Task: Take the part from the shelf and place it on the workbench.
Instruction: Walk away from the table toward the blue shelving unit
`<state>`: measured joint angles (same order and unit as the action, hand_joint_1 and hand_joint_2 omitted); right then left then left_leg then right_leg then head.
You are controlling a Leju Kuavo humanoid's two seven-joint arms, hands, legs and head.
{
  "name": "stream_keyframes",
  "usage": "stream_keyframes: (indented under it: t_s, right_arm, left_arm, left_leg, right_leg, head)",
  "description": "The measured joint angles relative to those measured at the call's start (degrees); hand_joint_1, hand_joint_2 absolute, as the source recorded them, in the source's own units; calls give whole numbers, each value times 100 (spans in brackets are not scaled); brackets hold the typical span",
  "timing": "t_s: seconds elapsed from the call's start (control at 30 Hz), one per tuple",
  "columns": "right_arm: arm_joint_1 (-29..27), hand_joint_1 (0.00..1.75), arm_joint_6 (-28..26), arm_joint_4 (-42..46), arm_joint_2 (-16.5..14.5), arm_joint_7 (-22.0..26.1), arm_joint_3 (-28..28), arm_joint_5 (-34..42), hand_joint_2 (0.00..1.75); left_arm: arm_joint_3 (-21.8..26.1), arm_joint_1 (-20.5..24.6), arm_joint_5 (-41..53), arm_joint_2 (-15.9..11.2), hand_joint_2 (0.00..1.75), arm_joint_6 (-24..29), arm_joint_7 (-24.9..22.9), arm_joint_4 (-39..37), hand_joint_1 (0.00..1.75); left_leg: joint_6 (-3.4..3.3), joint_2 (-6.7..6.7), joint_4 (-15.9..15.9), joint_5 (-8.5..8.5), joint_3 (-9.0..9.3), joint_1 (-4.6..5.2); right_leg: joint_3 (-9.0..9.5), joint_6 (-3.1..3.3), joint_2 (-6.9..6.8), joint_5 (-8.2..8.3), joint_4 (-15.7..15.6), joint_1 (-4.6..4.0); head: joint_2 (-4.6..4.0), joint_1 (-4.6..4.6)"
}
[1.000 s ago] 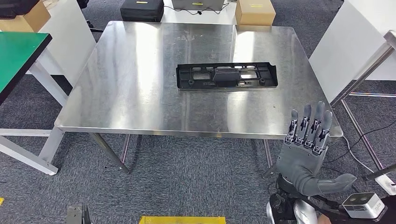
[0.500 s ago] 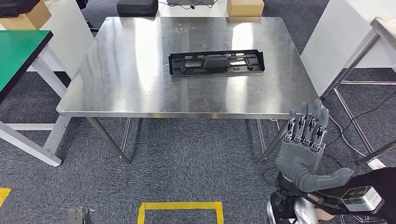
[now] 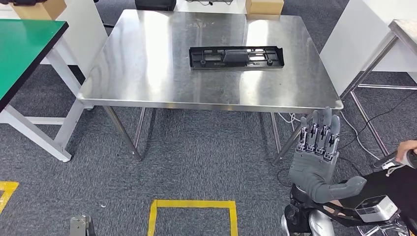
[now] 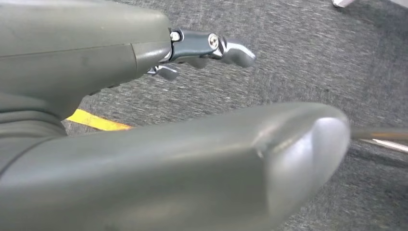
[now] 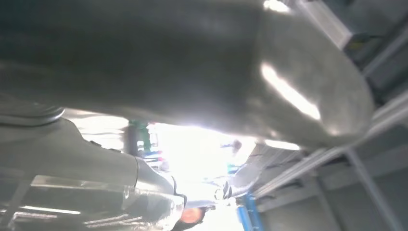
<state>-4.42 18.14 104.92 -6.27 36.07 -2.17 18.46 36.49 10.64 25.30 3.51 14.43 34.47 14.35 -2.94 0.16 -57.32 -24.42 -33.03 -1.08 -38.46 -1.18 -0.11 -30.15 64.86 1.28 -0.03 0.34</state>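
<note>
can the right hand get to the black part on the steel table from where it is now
Probably not yet. The right hand hangs open, short of the steel table's near edge, and the black part lies near the middle. Nothing blocks the way.

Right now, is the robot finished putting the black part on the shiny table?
It looks done. The black part lies flat on the steel workbench, with nothing touching it. The right robot hand is raised, fingers apart and empty, in front of the bench's near edge. The left robot hand hangs over the carpet, holding nothing. Nothing seems left.
</note>
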Motion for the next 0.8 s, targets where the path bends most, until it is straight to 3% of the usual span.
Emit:
stream_keyframes:
  t_s: [0.03, 0.07, 0.1, 0.13, 0.17, 0.2, 0.27, 0.3, 0.37, 0.4, 0.43, 0.47, 0.53, 0.57, 0.6, 0.63, 0.67, 0.7, 0.73, 0.8]
  right_arm:
    - [-6, 0, -76, -45, 5, -83, 11, -149, 0]
    - [-15, 0, -173, -106, 11, -169, 27, -320, 0]
    - [-24, 0, -290, -178, 16, -253, 48, -504, 0]
    - [-32, 0, -454, -257, 20, -332, 75, -713, 0]
    - [-36, 0, -671, -340, 21, -413, 103, -954, 0]
    - [-35, 0, -955, -430, 21, -507, 134, -1240, 0]
    - [-17, 0, -1607, -677, 19, -730, 194, -1845, 0]
    - [4, 0, -1930, -854, 19, -843, 228, -2119, 0]
    - [77, 0, -2633, -1398, 19, -1002, 332, -2637, 0]
    - [118, 0, -2999, -1713, 15, -1027, 405, -2873, 0]
    - [151, 0, -3341, -2042, 8, -1015, 481, -3068, 0]
    - [180, 0, -3588, -2338, 0, -976, 552, -3180, 0]
    - [232, 0, -3834, -2820, -10, -892, 665, -3271, 0]
    - [254, 0, -3870, -3022, -14, -868, 708, -3282, 0]
    - [268, 0, -3882, -3185, -19, -857, 744, -3288, 0]
    - [280, 0, -3890, -3327, -24, -851, 775, -3294, 0]
    - [295, 0, -3896, -3451, -30, -848, 805, -3298, 0]
    - [316, 0, -3899, -3542, -36, -846, 831, -3303, 0]
    - [340, 0, -3903, -3614, -42, -844, 854, -3308, 0]
    - [384, 0, -3906, -3719, -54, -839, 885, -3316, 0]
  left_arm:
    - [1, 2, -3, -2, 0, -1, 2, 1, 0]
    - [3, 2, -8, -3, 0, -1, 7, 1, 0]
    - [4, 1, -14, -4, 0, -2, 13, 1, 0]
    - [7, 0, -20, -4, 0, -2, 21, 1, 0]
    - [9, 0, -24, -4, 0, -2, 29, 1, 0]
    - [11, 0, -26, -4, 0, -2, 36, 4, 0]
    - [15, -2, -28, -5, 0, -9, 45, 19, 0]
    - [16, 0, -27, -7, 0, -19, 46, 27, 0]
    - [16, 5, -23, -13, 0, -45, 40, 32, 0]
    - [16, 4, -22, -16, 0, -55, 31, 33, 0]
    - [16, -2, -20, -19, 0, -60, 21, 33, 0]
    - [16, -7, -19, -21, 0, -60, 10, 33, 0]
    - [16, -12, -18, -21, 0, -57, -4, 33, 0]
    - [16, -11, -19, -23, 0, -56, -7, 33, 0]
    - [16, -11, -19, -25, 0, -55, -8, 33, 0]
    - [16, -11, -19, -27, 0, -56, -9, 33, 0]
    - [16, -9, -18, -27, 0, -56, -10, 34, 0]
    - [16, -1, -18, -30, 0, -57, -10, 38, 0]
    - [16, 10, -18, -33, 0, -57, -9, 44, 0]
    - [16, 38, -16, -43, 0, -56, -6, 60, 0]
  left_leg:
    - [-14, 8, -4, 82, -104, 11]
    - [-11, 14, -6, 162, -210, 21]
    - [-2, 18, -8, 243, -317, 28]
    - [13, 20, -10, 326, -425, 31]
    - [34, 19, -12, 410, -527, 32]
    - [63, 16, -19, 490, -611, 37]
    - [134, 11, -12, 637, -705, 50]
    - [168, 13, 5, 708, -711, 50]
    - [240, 11, 80, 847, -703, 26]
    - [272, 3, 62, 797, -734, 8]
    - [303, -5, -39, 616, -784, -6]
    - [328, -12, -269, 308, -855, -19]
    - [379, -15, -1026, -373, -1000, -28]
    - [403, -16, -1402, -542, -1031, -30]
    - [417, -16, -1655, -551, -1000, -32]
    - [420, -15, -1732, -439, -888, -34]
    - [409, -16, -1619, -287, -681, -36]
    - [373, -26, -1309, -213, -375, -32]
    - [325, -35, -880, -252, -28, -22]
    - [229, -45, -169, -474, 467, 17]
  right_leg:
    - [-102, 8, 3, -219, 393, 3]
    - [-143, -23, 3, -315, 712, 3]
    - [-111, -79, 3, -291, 886, 3]
    - [24, -147, 3, -168, 855, 3]
    - [257, -198, 2, -24, 632, 2]
    - [590, -210, 2, 32, 229, 1]
    - [1204, -120, 13, -79, -658, -39]
    - [1358, -56, 24, -157, -930, -62]
    - [1322, 59, 34, -96, -1021, -72]
    - [1271, 113, 25, -27, -1023, -54]
    - [1210, 178, 8, 53, -1024, -32]
    - [1143, 229, -8, 137, -1026, -7]
    - [983, 289, -23, 298, -1017, -21]
    - [890, 292, -23, 377, -1008, -31]
    - [787, 286, -23, 449, -992, -39]
    - [682, 275, -23, 512, -969, -45]
    - [580, 260, -20, 566, -937, -49]
    - [495, 241, -17, 613, -899, -49]
    - [432, 213, -14, 654, -867, -62]
    - [371, 138, -22, 743, -843, -73]
  head:
    - [-1, 16]
    - [-1, 23]
    - [0, 24]
    - [0, 26]
    - [0, 26]
    - [0, 27]
    - [-1, 21]
    - [-2, 15]
    - [-2, -8]
    - [-2, -11]
    - [-2, -20]
    - [-2, -27]
    - [-2, -37]
    - [-2, -38]
    - [-2, -40]
    - [-2, -39]
    - [-2, -40]
    - [-2, -41]
    - [-2, -40]
    - [-2, -31]
